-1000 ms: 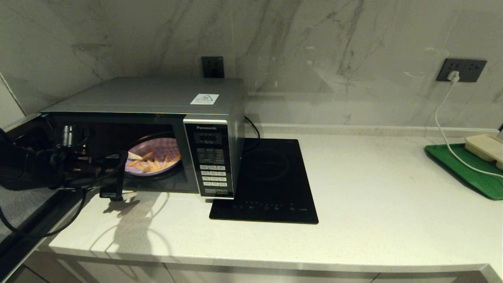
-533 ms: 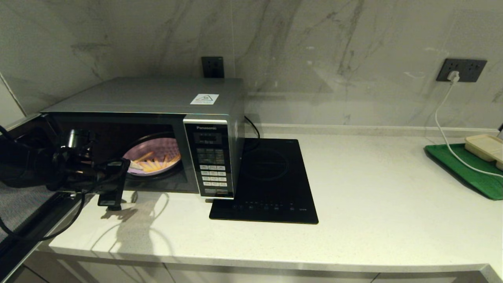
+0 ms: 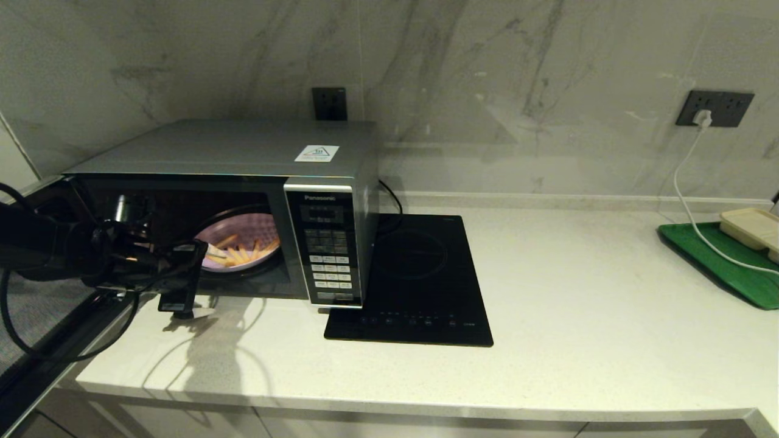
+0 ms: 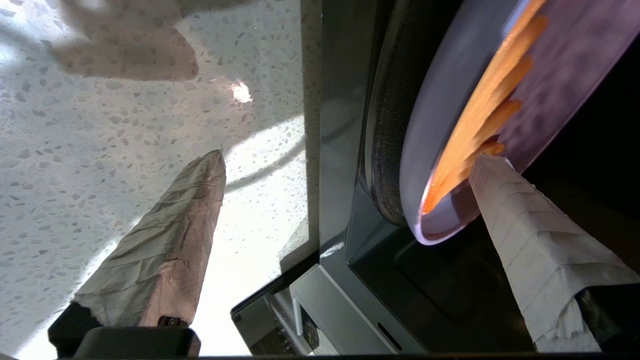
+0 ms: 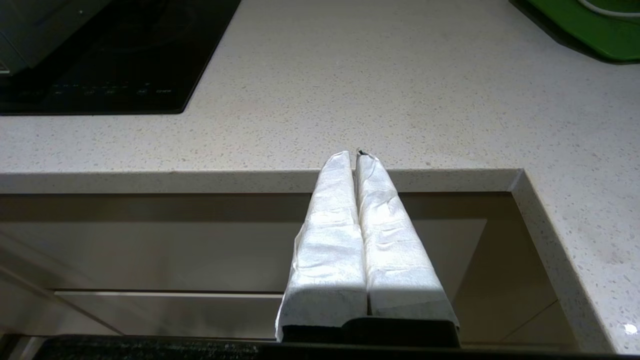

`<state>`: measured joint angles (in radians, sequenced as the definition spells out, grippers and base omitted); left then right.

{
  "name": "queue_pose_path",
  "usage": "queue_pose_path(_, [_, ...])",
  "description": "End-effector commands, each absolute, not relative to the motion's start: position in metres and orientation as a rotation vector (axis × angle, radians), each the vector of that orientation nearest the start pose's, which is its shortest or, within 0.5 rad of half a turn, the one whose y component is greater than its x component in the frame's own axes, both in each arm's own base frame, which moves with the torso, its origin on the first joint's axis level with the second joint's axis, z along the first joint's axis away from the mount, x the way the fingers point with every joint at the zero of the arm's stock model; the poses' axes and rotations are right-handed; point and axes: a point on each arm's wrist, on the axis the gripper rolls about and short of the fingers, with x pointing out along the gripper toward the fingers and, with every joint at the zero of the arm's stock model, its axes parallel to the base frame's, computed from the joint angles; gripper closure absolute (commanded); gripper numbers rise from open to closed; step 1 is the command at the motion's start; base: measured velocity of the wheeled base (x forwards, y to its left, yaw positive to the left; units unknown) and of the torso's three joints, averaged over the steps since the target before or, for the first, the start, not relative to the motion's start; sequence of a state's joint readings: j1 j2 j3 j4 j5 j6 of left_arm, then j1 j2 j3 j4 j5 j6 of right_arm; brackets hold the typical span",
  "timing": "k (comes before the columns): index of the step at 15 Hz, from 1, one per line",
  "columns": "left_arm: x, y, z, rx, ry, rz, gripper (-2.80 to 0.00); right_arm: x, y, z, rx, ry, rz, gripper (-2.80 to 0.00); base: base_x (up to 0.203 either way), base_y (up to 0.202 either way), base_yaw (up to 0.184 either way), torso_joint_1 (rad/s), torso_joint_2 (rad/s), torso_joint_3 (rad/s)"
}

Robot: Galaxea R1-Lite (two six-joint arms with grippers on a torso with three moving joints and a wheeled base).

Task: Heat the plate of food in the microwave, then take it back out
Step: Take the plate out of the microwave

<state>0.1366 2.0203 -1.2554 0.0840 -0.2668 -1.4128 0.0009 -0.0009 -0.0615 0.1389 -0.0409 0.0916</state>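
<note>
Marble-veined wall panels rise behind a pale speckled surface (image 3: 578, 292), which carries everything in the head view. At nine o'clock of that view stands the microwave (image 3: 243, 207), its door swung away so the cavity shows; the door itself is mostly cut off at the frame's left edge. Inside sits the plate of food (image 3: 240, 240), its near-left rim hidden behind the left gripper (image 3: 195, 280). That gripper's jaws stand wide apart. In the left wrist view one taped finger (image 4: 530, 240) reaches into the cavity with its tip at the fries (image 4: 480, 130) on the plate of food (image 4: 450, 100), and the other finger hangs outside over the surface. Whether the inner tip touches the plate is hard to make out.

Just right of the microwave lies a black induction hob (image 3: 420, 280). At three o'clock a green tray (image 3: 724, 267) is cropped by the frame, with a beige container (image 3: 748, 228) on it.

The right gripper (image 5: 357, 155) is out of the head view; its wrist camera shows the jaws pressed together on nothing, beyond the surface's front edge.
</note>
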Motion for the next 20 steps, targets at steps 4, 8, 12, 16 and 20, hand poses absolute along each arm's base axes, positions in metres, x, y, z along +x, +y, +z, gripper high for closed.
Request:
queue_pose_path(4, [0.375,0.0444,0.1231,-1.497,0.807,0.508,-2.8,-0.0282,-0.001,0.078,0.09,0.075,-0.044,0.0,0.0,0.0,0.0,0.0,0.0,0.0])
queue_pose_path(8, [0.3731,0.0429,0.124,-1.495,0.83,0.526,-2.8,-0.0281,-0.001,0.078,0.09,0.076,-0.043,0.0,0.0,0.0,0.0,0.0,0.0,0.0])
queue_pose_path(12, [0.3738,0.0426,0.1233,-1.488,0.834,0.542,-2.8,-0.0281,-0.001,0.078,0.09,0.076,-0.043,0.0,0.0,0.0,0.0,0.0,0.0,0.0])
queue_pose_path(16, [0.3751,0.0428,0.1241,-1.487,0.832,0.539,0.0,-0.0281,-0.001,0.078,0.09,0.076,-0.043,0.0,0.0,0.0,0.0,0.0,0.0,0.0])
queue_pose_path(20, [0.3774,0.0409,0.1249,-1.484,0.831,0.533,0.0,-0.0282,-0.001,0.078,0.09,0.075,-0.044,0.0,0.0,0.0,0.0,0.0,0.0,0.0])
